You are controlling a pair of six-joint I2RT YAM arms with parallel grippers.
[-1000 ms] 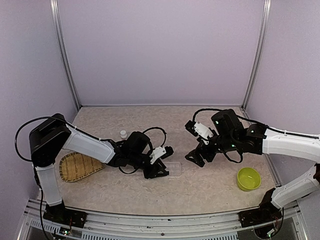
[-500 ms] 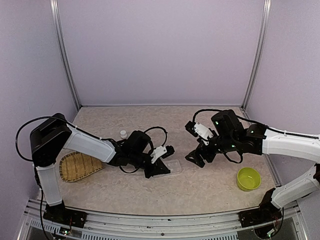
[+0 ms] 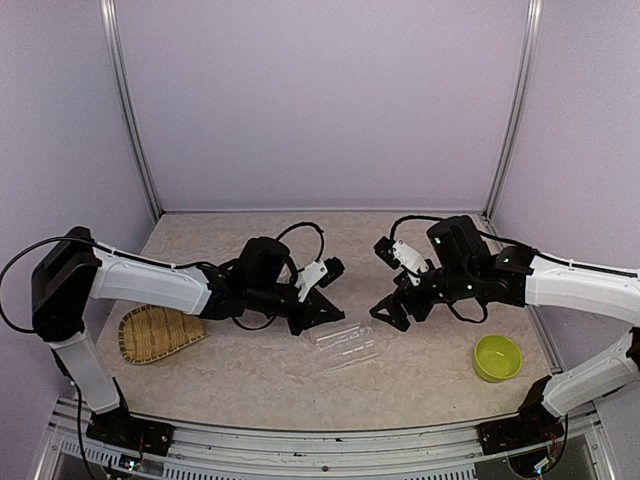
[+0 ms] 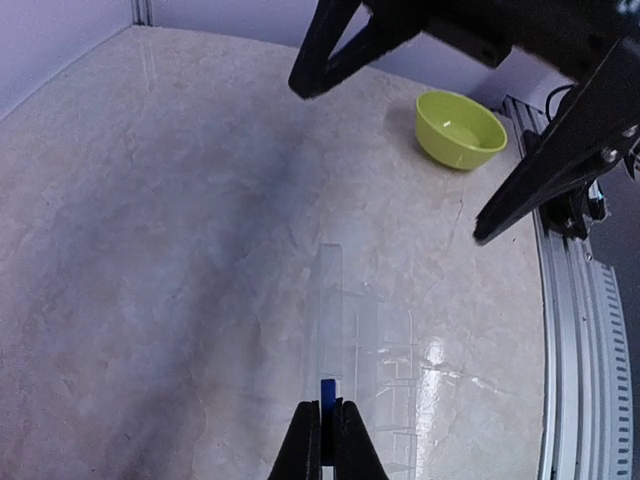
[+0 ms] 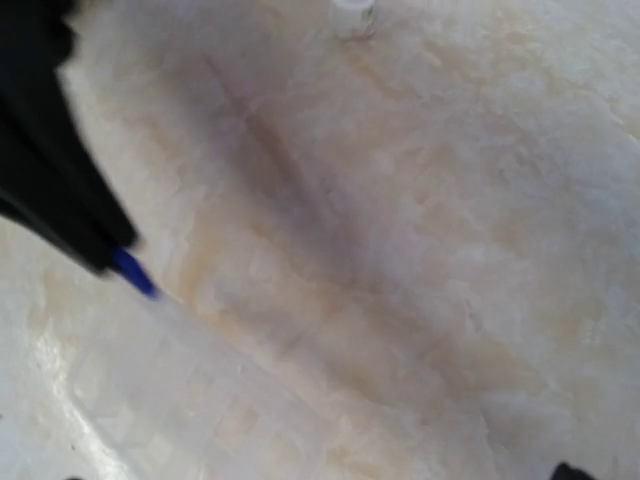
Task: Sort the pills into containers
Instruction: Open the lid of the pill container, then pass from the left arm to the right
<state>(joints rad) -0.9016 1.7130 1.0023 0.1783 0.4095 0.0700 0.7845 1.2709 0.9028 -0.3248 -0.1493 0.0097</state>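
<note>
Conceivably the left gripper's bare-tip pinch on the blue piece risked slipping; the right gripper gaped wide.

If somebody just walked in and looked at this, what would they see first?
Probably the two grippers meeting at a clear box with little compartments. The left gripper is pinched shut on a small blue bit that seems to sit at the box's edge, while the right gripper hangs wide open beside the box. The lime-green bowl, off to the right, is the brightest thing there.
</note>
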